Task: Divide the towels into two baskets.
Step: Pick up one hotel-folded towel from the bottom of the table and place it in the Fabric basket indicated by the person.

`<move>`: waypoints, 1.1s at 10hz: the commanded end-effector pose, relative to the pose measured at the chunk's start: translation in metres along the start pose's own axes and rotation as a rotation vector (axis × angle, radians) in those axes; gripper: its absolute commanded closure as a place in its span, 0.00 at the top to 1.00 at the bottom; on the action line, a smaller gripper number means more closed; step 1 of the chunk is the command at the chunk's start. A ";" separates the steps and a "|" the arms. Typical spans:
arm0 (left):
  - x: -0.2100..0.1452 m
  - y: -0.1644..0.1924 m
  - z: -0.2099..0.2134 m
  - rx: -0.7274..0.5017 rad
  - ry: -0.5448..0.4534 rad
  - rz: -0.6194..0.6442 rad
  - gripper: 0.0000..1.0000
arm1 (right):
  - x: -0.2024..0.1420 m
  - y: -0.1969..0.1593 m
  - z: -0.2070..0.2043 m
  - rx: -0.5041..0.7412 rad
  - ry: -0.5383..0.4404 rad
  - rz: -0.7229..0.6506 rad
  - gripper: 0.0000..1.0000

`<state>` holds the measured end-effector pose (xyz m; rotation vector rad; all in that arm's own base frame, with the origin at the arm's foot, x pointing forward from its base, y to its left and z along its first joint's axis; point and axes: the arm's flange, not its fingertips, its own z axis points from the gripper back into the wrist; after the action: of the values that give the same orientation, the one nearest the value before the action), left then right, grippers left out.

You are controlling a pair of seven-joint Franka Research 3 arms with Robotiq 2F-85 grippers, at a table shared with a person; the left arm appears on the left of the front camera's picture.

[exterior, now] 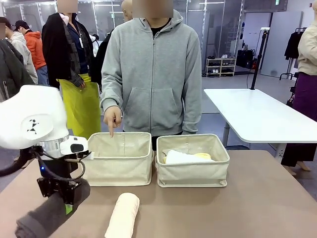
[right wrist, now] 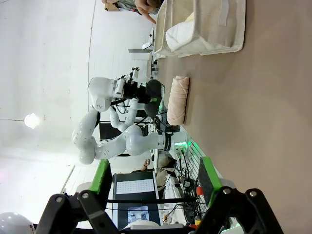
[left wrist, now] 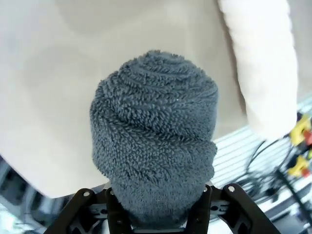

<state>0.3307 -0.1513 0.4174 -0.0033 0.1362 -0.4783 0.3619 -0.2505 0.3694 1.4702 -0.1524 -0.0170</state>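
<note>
At the near-left table (exterior: 247, 198) edge, left gripper (exterior: 67, 201) clamps dark grey towel (exterior: 44, 220); right gripper (right wrist: 156, 207) gapes.

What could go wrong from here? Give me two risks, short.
1. The person's hand points down at the left basket; the left gripper bringing the dark grey towel there could strike it.
2. The towel seems gripped off-centre, tilted, its long end low; it may slip or snag the basket's rim.
</note>
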 end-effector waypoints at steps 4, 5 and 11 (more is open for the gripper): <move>0.018 -0.058 0.014 0.286 -0.049 -0.606 0.29 | -0.001 0.005 -0.002 -0.020 0.002 -0.018 0.90; 0.008 -0.049 0.019 0.137 -0.150 -0.478 0.29 | -0.001 0.005 -0.002 -0.020 0.002 -0.018 0.90; 0.040 -0.075 0.058 0.442 -0.154 -0.702 0.40 | -0.001 0.005 -0.002 -0.020 0.002 -0.018 0.90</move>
<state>0.3285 -0.2327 0.4544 0.2909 -0.0445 -1.1225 0.3618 -0.2504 0.3702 1.4691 -0.1536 -0.0157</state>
